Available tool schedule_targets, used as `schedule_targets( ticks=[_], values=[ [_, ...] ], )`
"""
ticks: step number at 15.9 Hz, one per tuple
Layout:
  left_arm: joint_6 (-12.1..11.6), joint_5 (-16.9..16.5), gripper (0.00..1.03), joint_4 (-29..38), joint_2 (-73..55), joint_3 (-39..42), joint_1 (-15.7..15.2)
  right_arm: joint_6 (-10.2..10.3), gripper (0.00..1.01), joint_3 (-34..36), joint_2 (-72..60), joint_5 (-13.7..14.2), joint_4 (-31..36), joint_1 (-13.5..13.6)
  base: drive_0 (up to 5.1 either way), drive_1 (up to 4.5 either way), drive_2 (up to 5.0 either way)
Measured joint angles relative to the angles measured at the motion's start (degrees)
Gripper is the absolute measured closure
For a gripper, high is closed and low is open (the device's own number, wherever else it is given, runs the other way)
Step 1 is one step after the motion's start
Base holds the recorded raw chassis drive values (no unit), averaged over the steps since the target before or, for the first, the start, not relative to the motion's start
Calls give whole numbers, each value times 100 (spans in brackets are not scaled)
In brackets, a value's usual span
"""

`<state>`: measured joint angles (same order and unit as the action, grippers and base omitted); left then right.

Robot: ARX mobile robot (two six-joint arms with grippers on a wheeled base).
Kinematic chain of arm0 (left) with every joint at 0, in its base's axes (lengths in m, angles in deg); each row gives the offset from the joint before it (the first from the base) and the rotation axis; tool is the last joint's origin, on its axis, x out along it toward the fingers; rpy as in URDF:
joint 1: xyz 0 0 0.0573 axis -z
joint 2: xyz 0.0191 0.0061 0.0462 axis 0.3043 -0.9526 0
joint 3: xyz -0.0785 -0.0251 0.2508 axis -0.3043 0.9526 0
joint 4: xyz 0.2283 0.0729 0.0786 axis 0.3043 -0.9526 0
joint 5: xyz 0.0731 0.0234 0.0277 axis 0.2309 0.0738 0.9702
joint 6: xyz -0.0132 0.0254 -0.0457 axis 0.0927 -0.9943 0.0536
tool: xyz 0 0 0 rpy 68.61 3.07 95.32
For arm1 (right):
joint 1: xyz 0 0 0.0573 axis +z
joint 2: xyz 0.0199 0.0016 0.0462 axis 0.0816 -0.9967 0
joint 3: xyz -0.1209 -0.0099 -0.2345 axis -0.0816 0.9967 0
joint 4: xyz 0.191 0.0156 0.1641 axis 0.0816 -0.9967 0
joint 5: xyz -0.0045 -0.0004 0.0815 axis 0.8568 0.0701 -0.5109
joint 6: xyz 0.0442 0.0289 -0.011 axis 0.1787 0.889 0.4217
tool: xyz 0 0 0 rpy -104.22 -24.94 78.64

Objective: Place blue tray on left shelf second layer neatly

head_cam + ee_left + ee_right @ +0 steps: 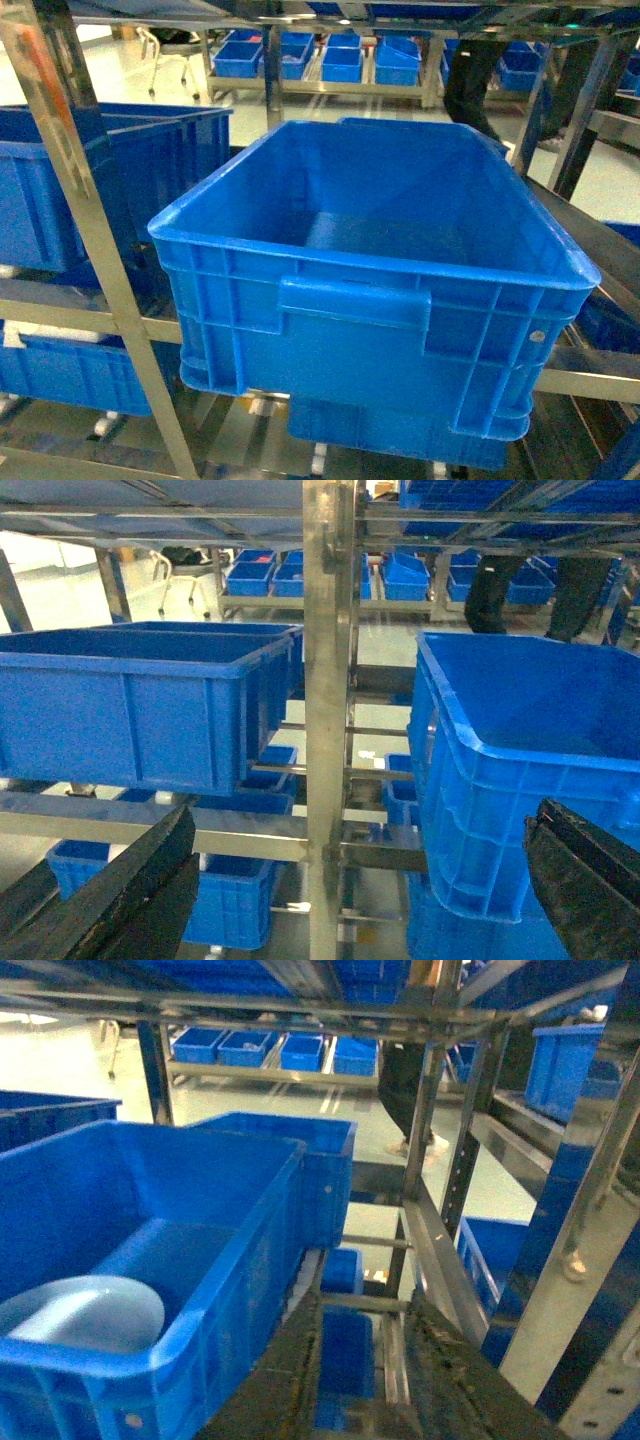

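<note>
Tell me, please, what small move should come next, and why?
Probably raise the right tool and swing it left toward the rim of the blue tray. The tray is deep, while the tool sits partly closed and empty outside its wall, below the rim, so it likely cannot grip the rim from there.

Left tool (360, 900) agape; right tool (365, 1380) closing (both empty).
</note>
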<state>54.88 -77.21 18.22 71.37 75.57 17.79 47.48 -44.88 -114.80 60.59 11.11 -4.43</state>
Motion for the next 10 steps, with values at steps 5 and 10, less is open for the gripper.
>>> schedule_targets(
  ticks=[5,10],
  values=[
    [0,0,5,0,0,0,0,44,99,568,1270,0,-815,0,0,0,0],
    [0,0,5,0,0,0,0,59,99,817,2061,2,-1250,0,0,0,0]
  ],
)
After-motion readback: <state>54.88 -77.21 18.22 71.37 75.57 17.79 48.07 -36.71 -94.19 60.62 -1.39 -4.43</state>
